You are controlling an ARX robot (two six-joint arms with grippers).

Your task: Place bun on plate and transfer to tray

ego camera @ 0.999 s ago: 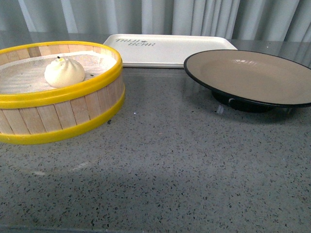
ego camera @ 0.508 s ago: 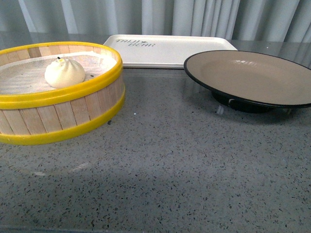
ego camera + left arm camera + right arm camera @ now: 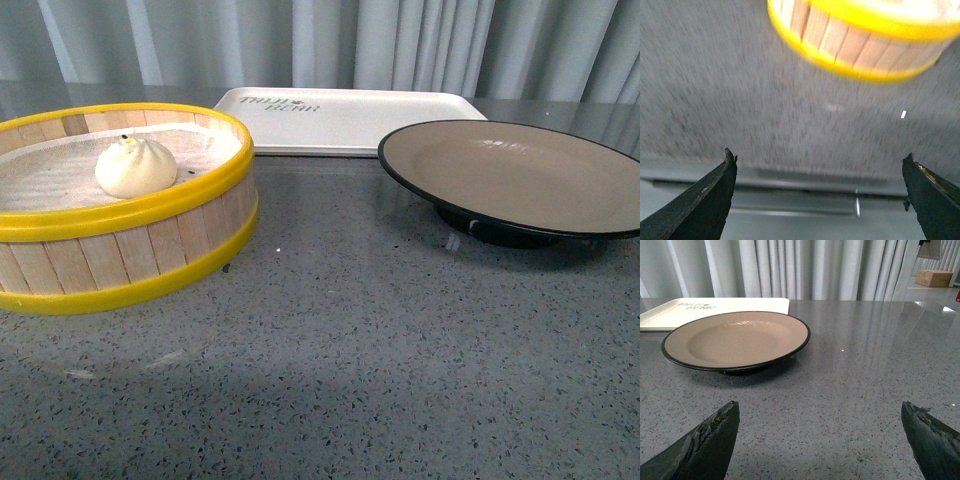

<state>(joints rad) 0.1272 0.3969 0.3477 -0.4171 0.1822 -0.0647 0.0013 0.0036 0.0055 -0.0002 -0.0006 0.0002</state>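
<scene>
The white bun (image 3: 136,166) sits inside the yellow-rimmed wooden steamer basket (image 3: 150,250) at the left in the front view. The taupe plate (image 3: 510,175) with a black rim stands empty at the right. It also shows in the right wrist view (image 3: 735,340). The cream tray (image 3: 350,115) lies behind, empty, and its end shows in the right wrist view (image 3: 715,310). No arm shows in the front view. My left gripper (image 3: 819,159) is open over the table's near edge, short of the basket (image 3: 860,45). My right gripper (image 3: 820,407) is open above bare table, near the plate.
The grey speckled table top (image 3: 380,350) spreads in front of basket and plate. Grey curtains (image 3: 330,40) hang behind the table. A cardboard box (image 3: 936,277) stands far off in the right wrist view. The left wrist view is blurred.
The whole front view has shifted: basket, plate and tray sit a little lower in the picture than before. The bun, plate and tray keep their places relative to each other.
</scene>
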